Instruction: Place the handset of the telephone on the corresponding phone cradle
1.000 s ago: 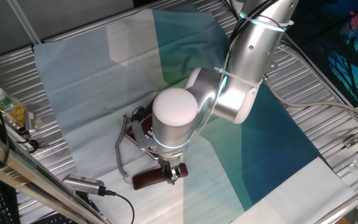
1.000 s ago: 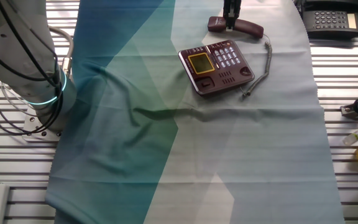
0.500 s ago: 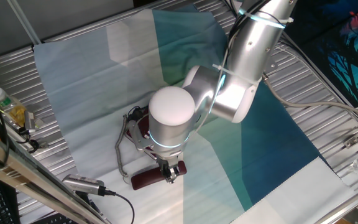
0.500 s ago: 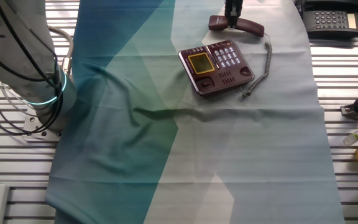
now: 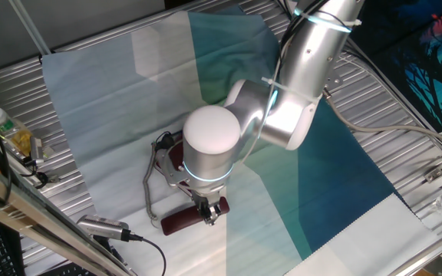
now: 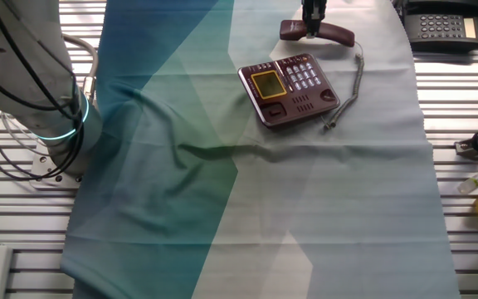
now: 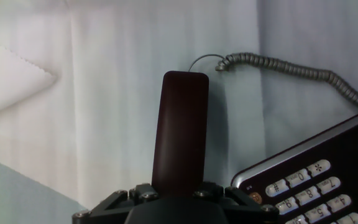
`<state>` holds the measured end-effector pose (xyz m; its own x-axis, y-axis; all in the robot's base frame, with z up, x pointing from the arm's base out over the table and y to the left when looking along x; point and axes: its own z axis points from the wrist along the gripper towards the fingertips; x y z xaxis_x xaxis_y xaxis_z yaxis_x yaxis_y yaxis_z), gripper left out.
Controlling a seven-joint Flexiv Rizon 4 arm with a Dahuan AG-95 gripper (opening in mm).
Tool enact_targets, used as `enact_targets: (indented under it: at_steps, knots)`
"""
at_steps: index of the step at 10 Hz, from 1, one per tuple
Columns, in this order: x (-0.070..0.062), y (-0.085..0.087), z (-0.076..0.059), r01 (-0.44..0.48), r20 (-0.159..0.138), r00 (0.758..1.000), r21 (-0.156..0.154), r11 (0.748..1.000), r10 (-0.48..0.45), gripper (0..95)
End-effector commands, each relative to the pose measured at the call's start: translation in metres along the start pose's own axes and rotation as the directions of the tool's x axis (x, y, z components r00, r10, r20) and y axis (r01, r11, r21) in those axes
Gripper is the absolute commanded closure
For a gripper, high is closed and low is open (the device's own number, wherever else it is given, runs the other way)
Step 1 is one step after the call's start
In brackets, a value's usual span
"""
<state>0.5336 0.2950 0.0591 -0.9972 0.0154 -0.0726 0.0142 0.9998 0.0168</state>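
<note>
Handset first: the slim, dark maroon plastic handset bar (image 7: 182, 130) is held in the robot's black two-finger hand (image 7: 178, 190). The hand is closed near the middle of it, and the bar sticks out on both sides, over the pale blue and green cloth (image 6: 305, 208) on the metal worktop (image 6: 463, 216). I think the hand holds the bar near its middle so it can be lined up with its resting place. The squarish dark maroon plastic telephone (image 6: 289, 89), with a yellowish screen and rows of white buttons, sits just beside the handset, a little apart from it. The grey curly cord (image 7: 278, 65) runs from the far tip of the handset to the phone, so the bar cannot go far. The long sunken maroon cradle strip (image 6: 302, 61) runs along the side of the phone farthest from the handset. Nothing lies in it, so the handset is not home. A second, black phone (image 6: 442, 26) sits off the cloth.
</note>
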Motion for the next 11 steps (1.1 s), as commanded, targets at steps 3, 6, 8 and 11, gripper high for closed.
enact_targets:
  at_steps: [3,6,8,11]
  knots:
    - [-0.001,-0.001,-0.007,0.021,-0.005,1.0,-0.01,1.0,-0.021,95.0]
    - [0.0,-0.003,-0.013,0.068,-0.007,0.998,-0.011,0.998,-0.068,95.0]
    - [0.0,-0.004,-0.015,0.087,-0.006,0.996,-0.008,0.996,-0.087,95.0]
    - [-0.002,-0.006,-0.026,0.089,-0.014,0.996,-0.011,0.996,-0.089,95.0]
